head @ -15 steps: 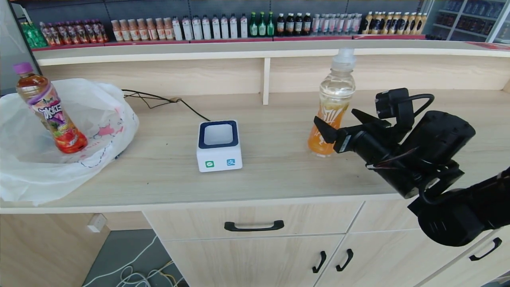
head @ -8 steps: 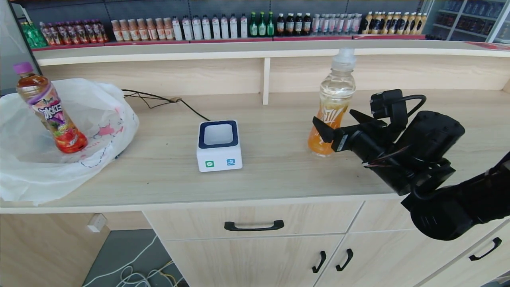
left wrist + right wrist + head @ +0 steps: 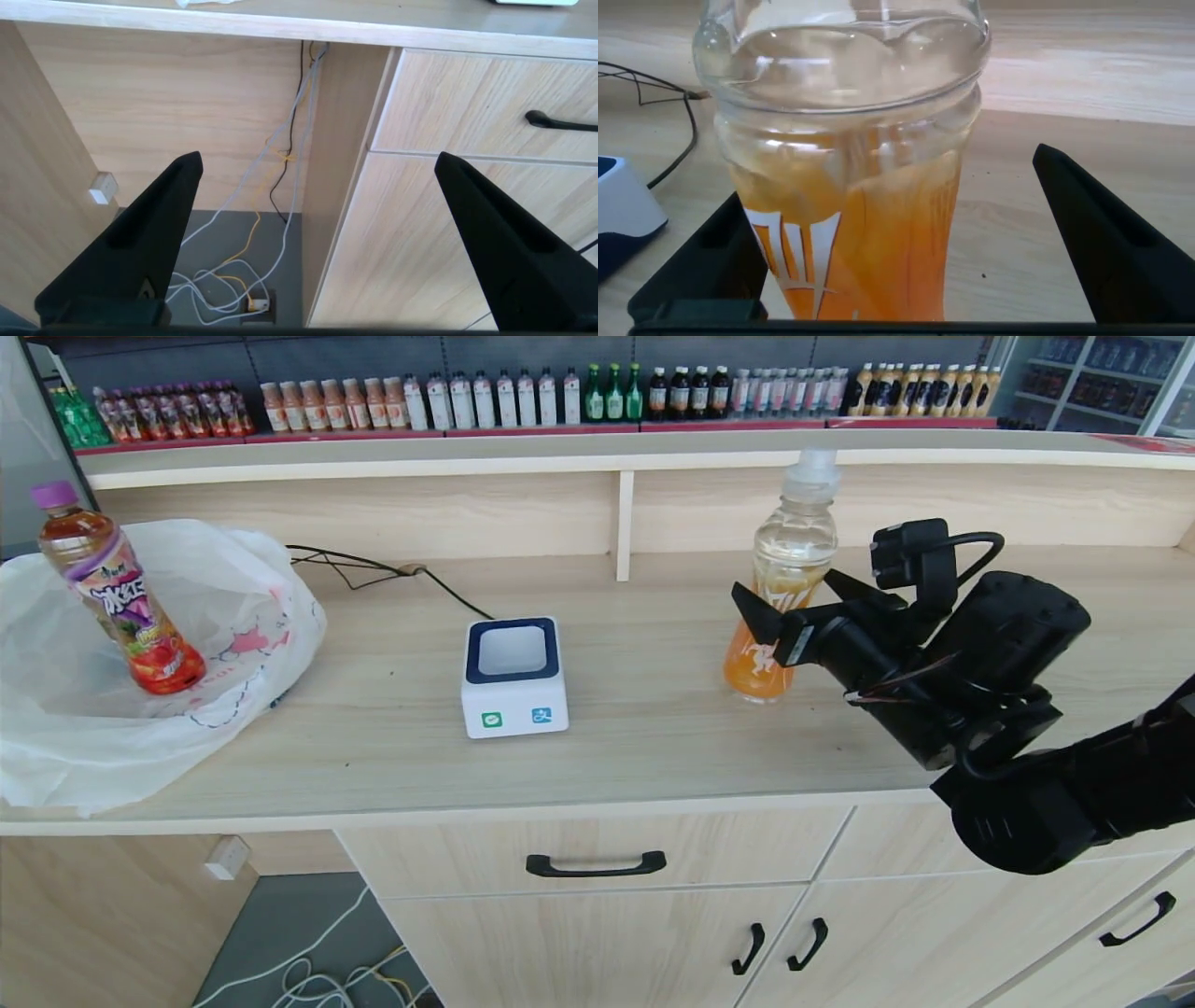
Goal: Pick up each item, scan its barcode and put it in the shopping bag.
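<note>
a wide gap of counter (image 3: pixel 653 728) separates the scanner (image 3: pixel 513 677) from the orange bottle (image 3: pixel 780 616), which stands between the right gripper's (image 3: pixel 794 602) spread fingers, while the shopping bag (image 3: pixel 252 607) crowds the left end.

Glossy clear plastic bottle (image 3: pixel 790 549), matt wood-grain counter (image 3: pixel 635 709).

The scanner (image 3: pixel 513 705) carries a green and a blue icon on its front; left of it, the bottle (image 3: pixel 121 602) label bears large characters.
</note>
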Available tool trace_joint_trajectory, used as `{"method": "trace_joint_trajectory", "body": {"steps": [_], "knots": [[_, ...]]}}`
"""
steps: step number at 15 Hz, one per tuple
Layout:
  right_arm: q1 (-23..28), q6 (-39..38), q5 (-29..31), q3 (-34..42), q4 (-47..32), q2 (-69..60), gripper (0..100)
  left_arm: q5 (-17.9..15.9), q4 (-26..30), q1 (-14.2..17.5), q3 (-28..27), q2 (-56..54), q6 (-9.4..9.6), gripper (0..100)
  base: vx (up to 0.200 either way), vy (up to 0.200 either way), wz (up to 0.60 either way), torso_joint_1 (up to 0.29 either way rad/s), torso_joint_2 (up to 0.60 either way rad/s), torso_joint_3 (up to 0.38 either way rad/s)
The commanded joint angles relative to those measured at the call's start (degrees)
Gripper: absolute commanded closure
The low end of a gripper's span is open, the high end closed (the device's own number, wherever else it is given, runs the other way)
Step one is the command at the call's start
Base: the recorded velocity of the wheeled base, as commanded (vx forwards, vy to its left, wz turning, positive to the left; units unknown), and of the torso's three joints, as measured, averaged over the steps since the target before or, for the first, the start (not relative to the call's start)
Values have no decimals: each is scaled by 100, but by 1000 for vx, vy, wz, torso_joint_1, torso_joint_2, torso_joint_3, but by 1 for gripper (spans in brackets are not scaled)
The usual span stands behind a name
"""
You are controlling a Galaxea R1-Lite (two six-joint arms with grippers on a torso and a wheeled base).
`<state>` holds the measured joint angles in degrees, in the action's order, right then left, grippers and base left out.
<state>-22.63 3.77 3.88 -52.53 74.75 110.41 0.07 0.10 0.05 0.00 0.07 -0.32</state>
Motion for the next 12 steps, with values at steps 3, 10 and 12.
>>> {"method": "trace_joint_trajectory", "body": {"steps": [3, 10, 12], "knots": [[-93, 10, -36, -135, -136, -11, 0, -7, -1, 4, 0, 1, -3, 0, 0, 0, 0, 0, 0, 0], [-154, 28, -36, -706, -585, 130, 0, 1, -1, 4, 0, 1, -3, 0, 0, 0, 0, 0, 0, 0], [-154, 36, -27, -768, -585, 191, 0, 1, -1, 4, 0, 1, -3, 0, 0, 0, 0, 0, 0, 0]]}}
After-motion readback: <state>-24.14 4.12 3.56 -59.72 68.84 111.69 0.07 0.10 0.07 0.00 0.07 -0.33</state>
